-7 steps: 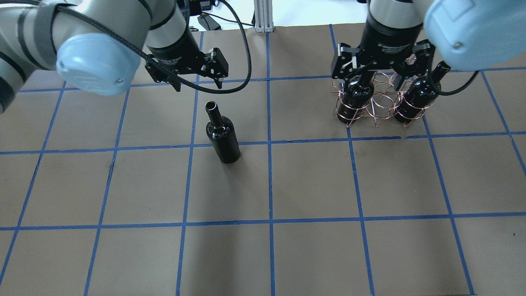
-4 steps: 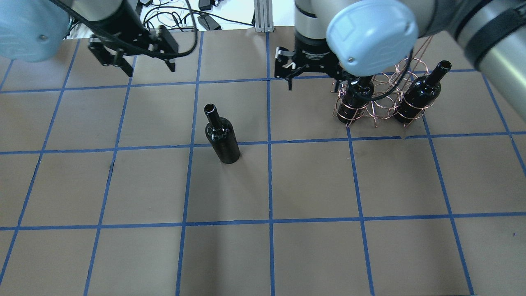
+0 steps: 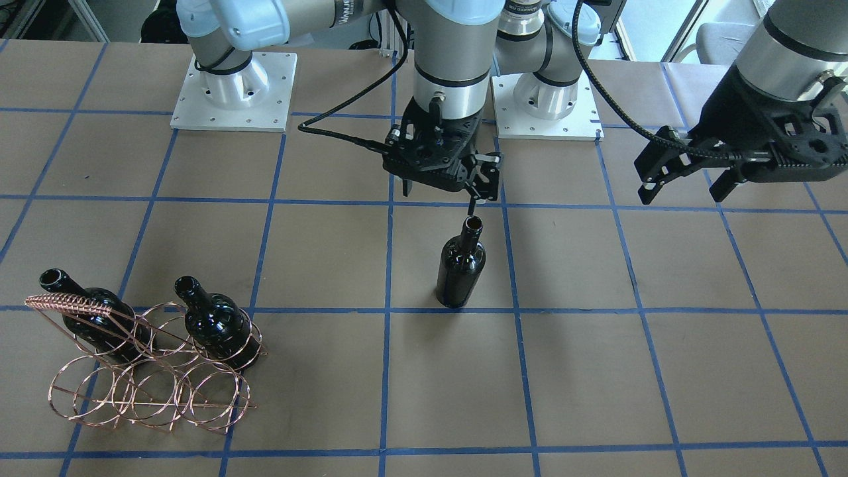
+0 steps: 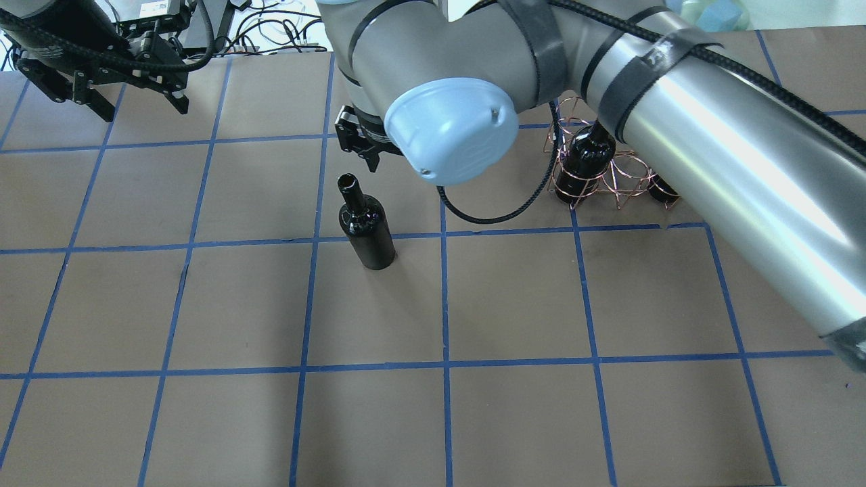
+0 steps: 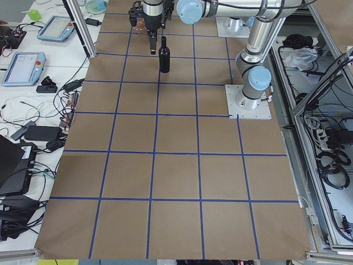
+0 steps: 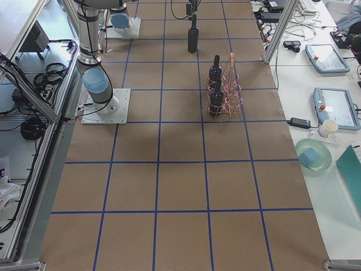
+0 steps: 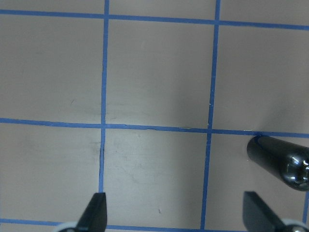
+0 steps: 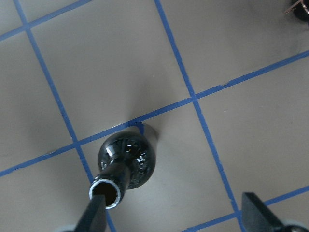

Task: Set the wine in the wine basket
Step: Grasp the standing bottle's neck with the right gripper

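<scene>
A glossy black wine bottle (image 3: 460, 265) stands upright on the brown table mid-field; it also shows in the overhead view (image 4: 365, 226) and the right wrist view (image 8: 128, 154). My right gripper (image 3: 438, 199) is open and empty, just above and behind the bottle's mouth, which lies by one finger (image 8: 96, 215), not between the two. The copper wire wine basket (image 3: 69, 303) stands apart from it (image 4: 629, 179) and holds two black bottles (image 3: 212, 318) (image 3: 93, 315). My left gripper (image 3: 686, 192) hangs open and empty, far to the side (image 4: 145, 108).
The right arm's elbow and forearm (image 4: 710, 149) cover part of the basket in the overhead view. The two arm base plates (image 3: 232, 89) sit at the robot's table edge. The table is brown paper with a blue tape grid (image 4: 443, 304).
My right gripper has left the basket and swung across to the standing bottle. My left gripper has drawn away from the bottle toward the table's far left corner.
</scene>
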{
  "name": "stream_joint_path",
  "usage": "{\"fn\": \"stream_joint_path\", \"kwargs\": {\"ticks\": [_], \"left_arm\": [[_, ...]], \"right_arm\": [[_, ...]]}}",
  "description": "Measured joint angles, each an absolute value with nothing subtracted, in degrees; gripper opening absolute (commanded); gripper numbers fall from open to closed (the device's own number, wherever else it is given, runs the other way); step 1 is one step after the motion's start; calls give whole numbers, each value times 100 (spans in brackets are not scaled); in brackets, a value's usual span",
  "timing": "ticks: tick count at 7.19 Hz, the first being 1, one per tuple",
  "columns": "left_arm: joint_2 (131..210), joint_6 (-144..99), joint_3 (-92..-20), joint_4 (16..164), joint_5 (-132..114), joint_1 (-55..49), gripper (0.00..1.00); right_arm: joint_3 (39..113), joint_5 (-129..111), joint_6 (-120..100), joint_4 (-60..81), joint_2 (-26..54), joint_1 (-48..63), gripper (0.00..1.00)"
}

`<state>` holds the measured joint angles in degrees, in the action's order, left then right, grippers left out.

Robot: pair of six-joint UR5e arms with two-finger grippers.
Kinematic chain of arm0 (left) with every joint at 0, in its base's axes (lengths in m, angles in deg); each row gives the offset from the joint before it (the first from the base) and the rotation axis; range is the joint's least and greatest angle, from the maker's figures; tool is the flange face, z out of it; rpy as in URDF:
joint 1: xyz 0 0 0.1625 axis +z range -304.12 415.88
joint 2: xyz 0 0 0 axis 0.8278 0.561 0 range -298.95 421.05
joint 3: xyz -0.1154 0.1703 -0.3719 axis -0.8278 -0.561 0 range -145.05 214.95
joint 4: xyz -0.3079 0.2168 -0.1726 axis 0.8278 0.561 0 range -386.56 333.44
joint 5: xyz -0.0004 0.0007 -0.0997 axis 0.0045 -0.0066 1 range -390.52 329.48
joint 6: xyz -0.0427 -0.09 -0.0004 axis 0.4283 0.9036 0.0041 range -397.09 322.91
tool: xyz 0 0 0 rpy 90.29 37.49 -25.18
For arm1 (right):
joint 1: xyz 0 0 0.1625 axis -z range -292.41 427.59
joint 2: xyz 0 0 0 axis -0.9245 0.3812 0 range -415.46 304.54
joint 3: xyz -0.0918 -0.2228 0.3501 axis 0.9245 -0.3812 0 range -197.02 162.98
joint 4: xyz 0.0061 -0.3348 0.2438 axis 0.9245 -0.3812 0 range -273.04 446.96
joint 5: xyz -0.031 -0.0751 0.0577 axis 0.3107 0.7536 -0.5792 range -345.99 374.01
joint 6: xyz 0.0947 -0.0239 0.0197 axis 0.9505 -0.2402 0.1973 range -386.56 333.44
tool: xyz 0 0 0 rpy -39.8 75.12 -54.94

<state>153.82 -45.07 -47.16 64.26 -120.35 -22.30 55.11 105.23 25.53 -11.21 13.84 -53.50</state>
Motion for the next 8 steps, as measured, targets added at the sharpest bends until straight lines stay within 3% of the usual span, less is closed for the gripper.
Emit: {"fn": "stream_joint_path", "kwargs": {"ticks": [4, 5, 7, 8], "left_arm": [[15196, -4609, -4770, 6585, -12146, -2193, 100], [15174, -4613, -4769, 6599, -12159, -2178, 100], [15148, -4614, -4782, 6614, -12167, -2160, 100], [15143, -4615, -4788, 6615, -12151, -2159, 100]], "right_arm": [[5220, 10611, 2094, -1549, 767, -5592, 100], [5337, 10713, 1655, -1526, 700, -5650, 93], [5482, 10787, 1245, -1494, 650, -5697, 41], [5519, 10777, 1188, -1477, 648, -5700, 27]]}}
